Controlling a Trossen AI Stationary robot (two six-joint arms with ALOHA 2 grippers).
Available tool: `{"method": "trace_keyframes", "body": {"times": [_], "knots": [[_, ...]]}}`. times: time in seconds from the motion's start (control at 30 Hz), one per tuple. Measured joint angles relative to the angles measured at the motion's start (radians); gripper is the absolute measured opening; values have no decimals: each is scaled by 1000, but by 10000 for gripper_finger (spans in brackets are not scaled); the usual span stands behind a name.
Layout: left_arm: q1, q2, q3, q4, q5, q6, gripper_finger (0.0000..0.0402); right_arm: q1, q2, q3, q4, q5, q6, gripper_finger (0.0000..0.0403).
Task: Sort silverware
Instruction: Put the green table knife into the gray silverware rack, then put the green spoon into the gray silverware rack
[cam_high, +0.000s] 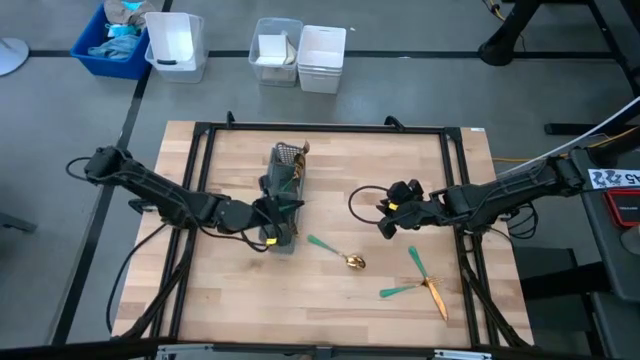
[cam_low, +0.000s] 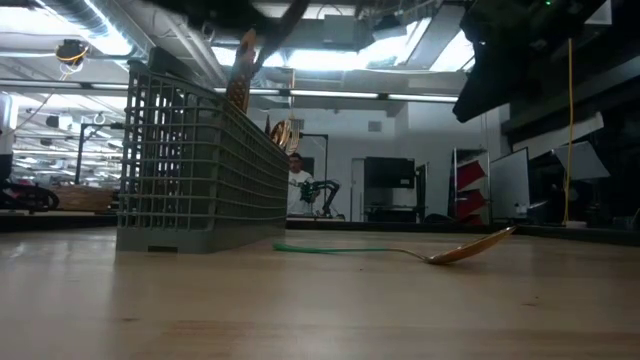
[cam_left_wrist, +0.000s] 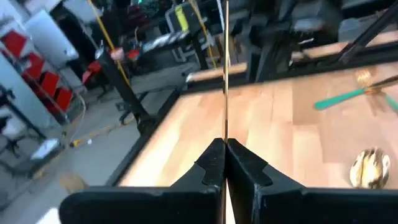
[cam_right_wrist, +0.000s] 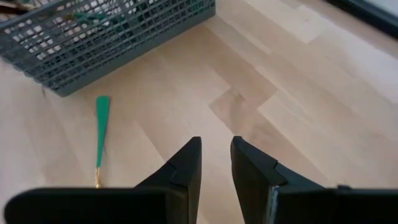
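The grey mesh caddy (cam_high: 285, 190) stands mid-table with teal handles and gold heads sticking out of it; it also shows in the low view (cam_low: 200, 170). My left gripper (cam_high: 272, 214) is over the caddy's near end, shut on a thin gold piece of silverware (cam_left_wrist: 225, 74) that I see edge-on. A teal-handled spoon (cam_high: 335, 252) lies flat on the table right of the caddy. My right gripper (cam_high: 383, 222) hovers right of the spoon, slightly open and empty (cam_right_wrist: 216, 152). More teal-handled pieces (cam_high: 415, 280) lie crossed near the table's front right. My left gripper pinches the thin gold strip (cam_left_wrist: 225, 134) between its two fingertips. The strip runs along the fingers and sticks out straight past their tips. The fingers hide the rest of the piece. What shows of it is clear of the table.
Bare wood lies between the caddy and my right gripper. The spoon's gold bowl (cam_left_wrist: 370, 167) and another teal handle (cam_left_wrist: 339, 99) show beyond my left fingers. White and blue bins (cam_high: 300, 55) stand on the floor beyond the table's far edge.
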Motion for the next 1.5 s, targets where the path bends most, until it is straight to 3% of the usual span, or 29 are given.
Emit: {"method": "trace_keyframes", "body": {"times": [0.13, 0.37, 0.6, 0.83, 1.1, 1.33, 1.5], "knots": [[9, 1, -61, 23, -1, -75, 1, 0, 0, 0, 1, -46, 0, 87], [6, 1, -87, 24, 1, -77, 20, 0, 0, 0, 2, -78, 0, 87], [6, 1, -87, 29, 0, -77, 73, 0, 0, 0, 2, -80, -1, 87], [-21, 1, -81, 51, 0, -72, 122, 0, 12, 0, 6, -246, -19, 88], [-101, -28, -37, 55, 0, 2, 118, 13, 146, 0, 143, -455, -105, 88], [-174, -163, -36, 24, 0, -36, 106, 121, 240, 0, 305, -462, -226, 88], [-193, -300, -39, -224, -2, -159, 95, 240, 267, 0, 339, -384, -234, 88]]}}
